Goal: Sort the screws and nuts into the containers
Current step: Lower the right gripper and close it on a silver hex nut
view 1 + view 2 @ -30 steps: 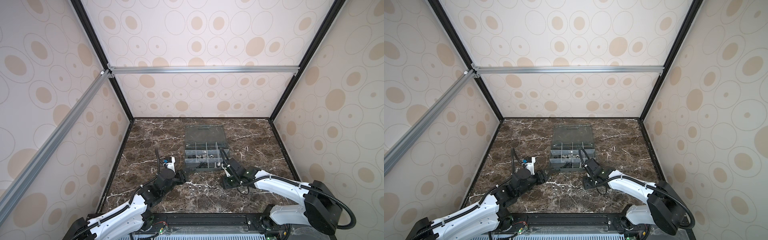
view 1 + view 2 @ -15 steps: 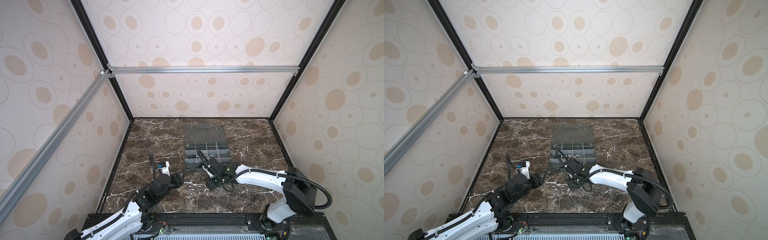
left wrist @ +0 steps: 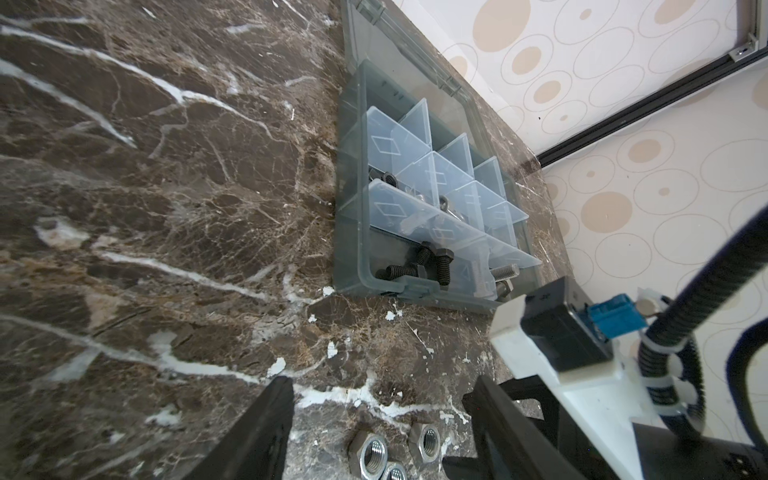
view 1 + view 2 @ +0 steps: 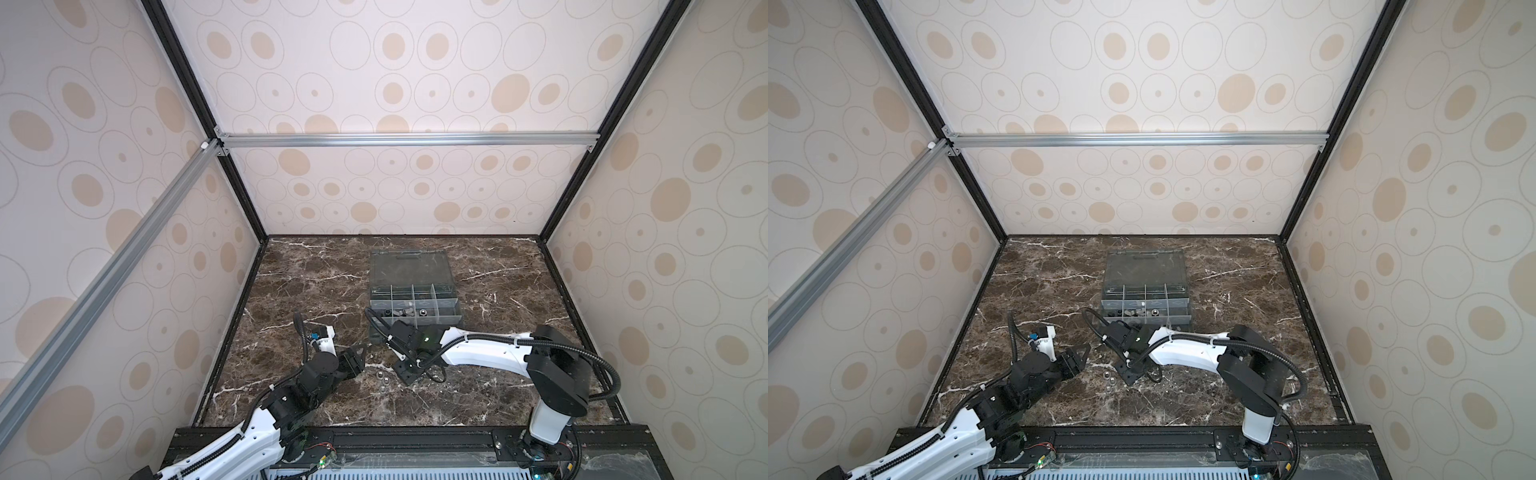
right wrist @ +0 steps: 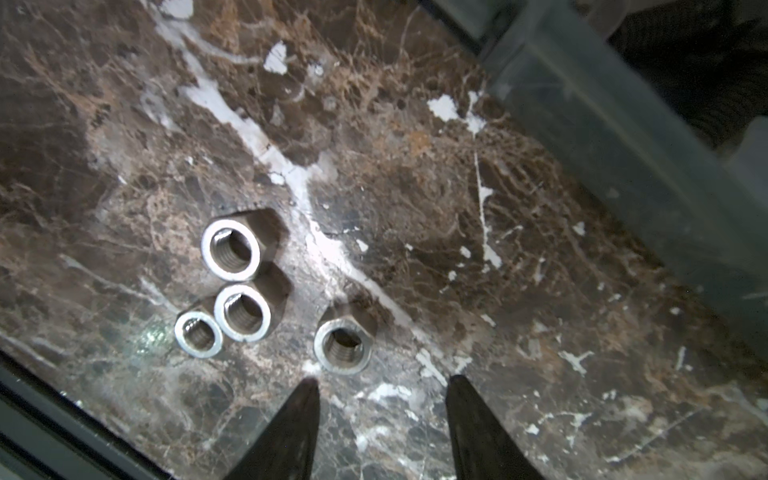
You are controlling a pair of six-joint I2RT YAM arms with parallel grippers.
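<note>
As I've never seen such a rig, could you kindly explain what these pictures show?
Two white-and-black robot arms work over a brown marble tabletop. Two pictures look down from two overhead cameras; the other two come from cameras on the arms' wrists. Each arm ends in a two-fingered tool: the left tool and right tool stand open, holding nothing. Four silver metal hex nuts lie loose on the marble near the right tool. Behind sits a dark grey plastic organizer box, clear lid open, with black metal screws inside.

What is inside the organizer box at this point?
Black screws lie in a front corner compartment of the organizer box, a silver screw beside them. The back compartments look empty. The frosted dividers hide much of the middle row.
</note>
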